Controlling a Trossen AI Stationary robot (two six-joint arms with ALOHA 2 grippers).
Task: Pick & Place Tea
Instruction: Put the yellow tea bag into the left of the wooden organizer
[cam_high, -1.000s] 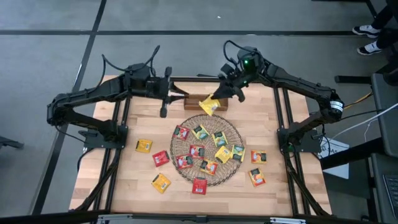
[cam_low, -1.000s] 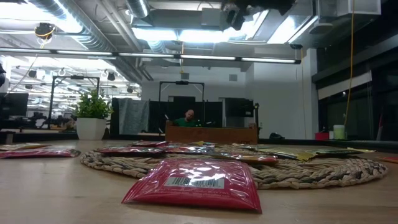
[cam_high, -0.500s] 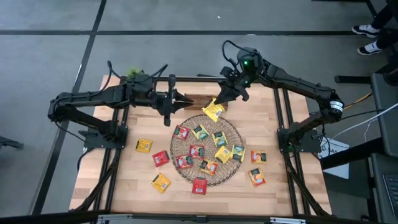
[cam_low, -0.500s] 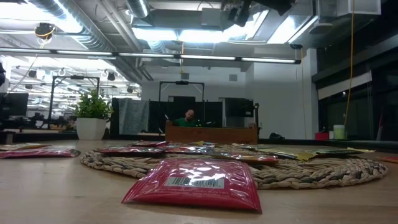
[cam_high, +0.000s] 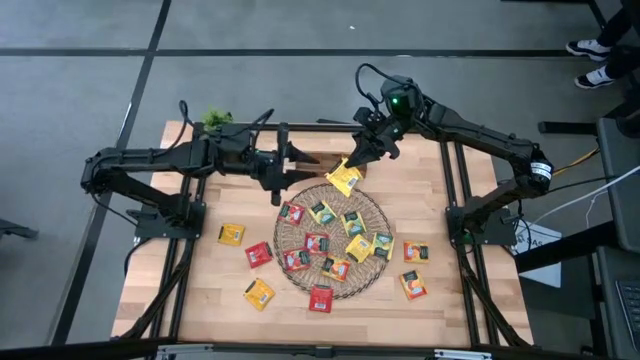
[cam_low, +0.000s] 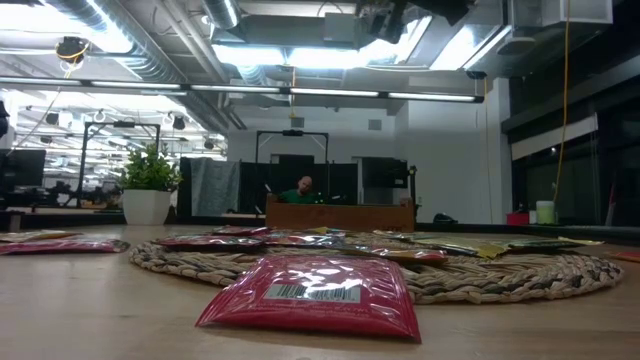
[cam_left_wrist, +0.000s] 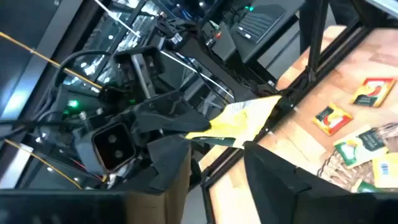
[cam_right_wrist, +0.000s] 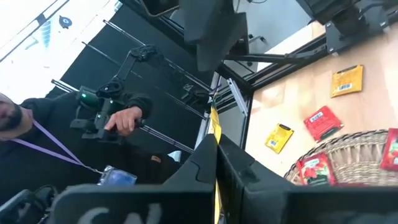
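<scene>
Wooden table (cam_high: 200, 290) | right end effector (cam_high: 362, 160) clamps yellow sachet (cam_high: 344, 177) | left end effector (cam_high: 292, 163) parted, empty

The left claw (cam_high: 283, 166) and the right claw (cam_high: 365, 152) hang close to each other over the back of the desk (cam_high: 200, 290). The gap between them is small. A yellow tea bag (cam_high: 344, 178) hangs from the right claw into that gap. A wooden box (cam_high: 312, 160) sits just behind them. In front of both claws the round mat (cam_high: 375, 205) is crowded with tea bags.
</scene>
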